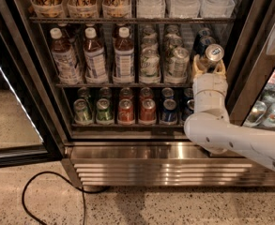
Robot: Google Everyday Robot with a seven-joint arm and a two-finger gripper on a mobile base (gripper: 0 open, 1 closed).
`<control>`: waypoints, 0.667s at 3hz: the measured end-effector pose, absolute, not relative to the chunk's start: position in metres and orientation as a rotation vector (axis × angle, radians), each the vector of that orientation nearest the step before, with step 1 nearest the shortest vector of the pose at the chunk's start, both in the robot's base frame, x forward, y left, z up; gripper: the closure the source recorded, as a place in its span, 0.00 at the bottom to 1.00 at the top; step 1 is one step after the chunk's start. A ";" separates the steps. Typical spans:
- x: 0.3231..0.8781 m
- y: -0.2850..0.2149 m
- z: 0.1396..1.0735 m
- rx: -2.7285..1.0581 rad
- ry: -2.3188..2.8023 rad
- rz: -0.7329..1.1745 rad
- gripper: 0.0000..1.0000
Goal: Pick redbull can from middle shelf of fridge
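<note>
The redbull can [211,55], slim, blue and silver with a shiny lid, sits at the right end of the middle shelf [104,85] of the fridge [127,149]. It leans with its lid tipped toward the right and front. My gripper [209,67] is shut on the can's lower body, with one tan finger on each side of it. The white arm rises to it from the lower right, hiding the can's base and the shelf under it.
Another dark slim can [202,35] stands just behind the held one. Pale tall cans [178,62] stand to its left, then white-capped brown bottles [95,55]. Short cans [126,110] fill the rack below. The dark door frame [242,69] is close on the right. A black cable [43,191] lies on the floor.
</note>
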State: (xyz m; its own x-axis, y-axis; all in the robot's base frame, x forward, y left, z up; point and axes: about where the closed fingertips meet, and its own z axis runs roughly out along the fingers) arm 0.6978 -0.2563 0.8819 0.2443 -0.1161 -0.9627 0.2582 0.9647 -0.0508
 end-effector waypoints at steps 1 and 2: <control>0.673 -0.244 0.903 0.103 1.240 -0.205 1.00; 0.647 -0.233 0.921 0.071 1.223 -0.112 1.00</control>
